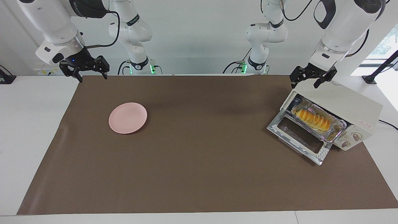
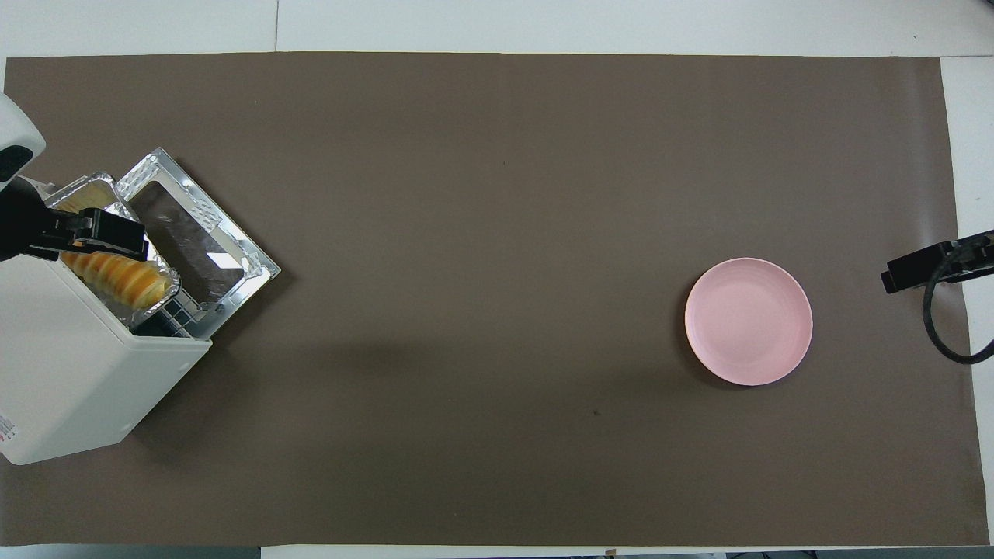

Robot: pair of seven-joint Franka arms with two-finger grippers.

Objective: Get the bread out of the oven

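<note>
At the left arm's end of the tabletop (image 1: 199, 186), the bread (image 1: 313, 120) sits in a foil tray (image 1: 337, 128) inside the oven (image 1: 348, 107), door down. Left pincer (image 1: 312, 80) hovers spread above; right pincer (image 1: 90, 75) waits, spread. A grab could snag the light tray or crush the loaf.

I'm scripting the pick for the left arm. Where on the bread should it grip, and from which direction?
Probably across the middle of the bread, fingers on its two long sides, reaching in and down through the open front. The loaf lies lengthwise in the foil tray, inside the oven behind the dropped door, its top showing through the opening while the tray walls shield its ends. The open left gripper hangs over the oven.
</note>
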